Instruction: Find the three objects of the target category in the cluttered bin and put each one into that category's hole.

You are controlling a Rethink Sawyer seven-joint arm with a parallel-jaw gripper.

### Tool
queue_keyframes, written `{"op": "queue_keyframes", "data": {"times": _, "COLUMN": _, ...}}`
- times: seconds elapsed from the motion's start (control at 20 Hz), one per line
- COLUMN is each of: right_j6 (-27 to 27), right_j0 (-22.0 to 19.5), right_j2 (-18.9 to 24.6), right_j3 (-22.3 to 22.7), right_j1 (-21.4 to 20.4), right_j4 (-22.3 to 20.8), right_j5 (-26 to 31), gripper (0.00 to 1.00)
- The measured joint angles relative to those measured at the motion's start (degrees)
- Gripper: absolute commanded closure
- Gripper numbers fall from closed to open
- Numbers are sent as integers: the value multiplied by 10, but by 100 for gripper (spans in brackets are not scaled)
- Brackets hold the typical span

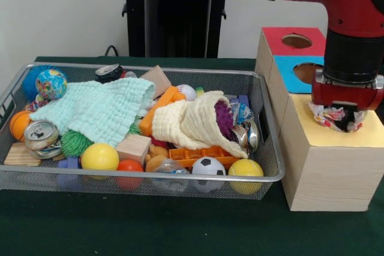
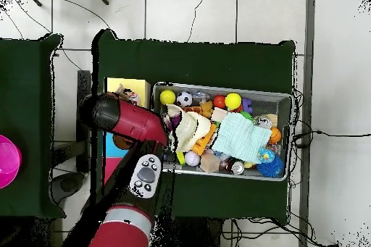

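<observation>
The wire-mesh bin [image 1: 144,69] lies on the green table, full of mixed objects; it also shows in the overhead view [image 2: 217,87]. Three wooden boxes stand to its right: a red-topped one [image 1: 279,33], a blue-topped one [image 1: 287,81] and a yellow-topped one [image 1: 324,172]. My gripper [image 1: 341,117] hangs just above the yellow top and is shut on a crumpled, shiny multicoloured wrapper [image 1: 325,115]. The yellow box's hole is hidden under the gripper. In the overhead view the gripper [image 2: 129,98] sits over the yellow box [image 2: 139,85].
In the bin lie a mint cloth [image 1: 102,109], a cream cloth [image 1: 192,121], a drink can [image 1: 41,136], a globe ball [image 1: 51,83], yellow balls [image 1: 99,157], a small soccer ball [image 1: 208,166] and a wooden block [image 1: 133,147]. The robot's pedestal [image 1: 174,16] stands behind.
</observation>
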Motion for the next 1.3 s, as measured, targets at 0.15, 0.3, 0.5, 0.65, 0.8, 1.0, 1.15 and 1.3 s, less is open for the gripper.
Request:
{"op": "queue_keyframes", "data": {"times": 0.15, "right_j6": 0, "right_j0": 28, "right_j2": -36, "right_j3": -7, "right_j1": 7, "right_j4": -7, "right_j5": 0, "gripper": 100}}
{"op": "queue_keyframes", "data": {"times": 0.3, "right_j6": 0, "right_j0": 46, "right_j2": -61, "right_j3": -13, "right_j1": 12, "right_j4": -14, "right_j5": 0, "gripper": 100}}
{"op": "queue_keyframes", "data": {"times": 0.5, "right_j6": 0, "right_j0": 52, "right_j2": -71, "right_j3": -16, "right_j1": 19, "right_j4": -16, "right_j5": -4, "gripper": 100}}
{"op": "queue_keyframes", "data": {"times": 0.65, "right_j6": 0, "right_j0": 51, "right_j2": -70, "right_j3": -16, "right_j1": 22, "right_j4": -16, "right_j5": -9, "gripper": 100}}
{"op": "queue_keyframes", "data": {"times": 0.8, "right_j6": 0, "right_j0": 49, "right_j2": -68, "right_j3": -16, "right_j1": 25, "right_j4": -16, "right_j5": -20, "gripper": 100}}
{"op": "queue_keyframes", "data": {"times": 1.0, "right_j6": 0, "right_j0": 46, "right_j2": -64, "right_j3": -16, "right_j1": 29, "right_j4": -16, "right_j5": -31, "gripper": 100}}
{"op": "queue_keyframes", "data": {"times": 1.15, "right_j6": 0, "right_j0": 40, "right_j2": -56, "right_j3": -16, "right_j1": 31, "right_j4": -16, "right_j5": -45, "gripper": 100}}
{"op": "queue_keyframes", "data": {"times": 1.3, "right_j6": 0, "right_j0": 35, "right_j2": -49, "right_j3": -14, "right_j1": 29, "right_j4": -16, "right_j5": -59, "gripper": 100}}
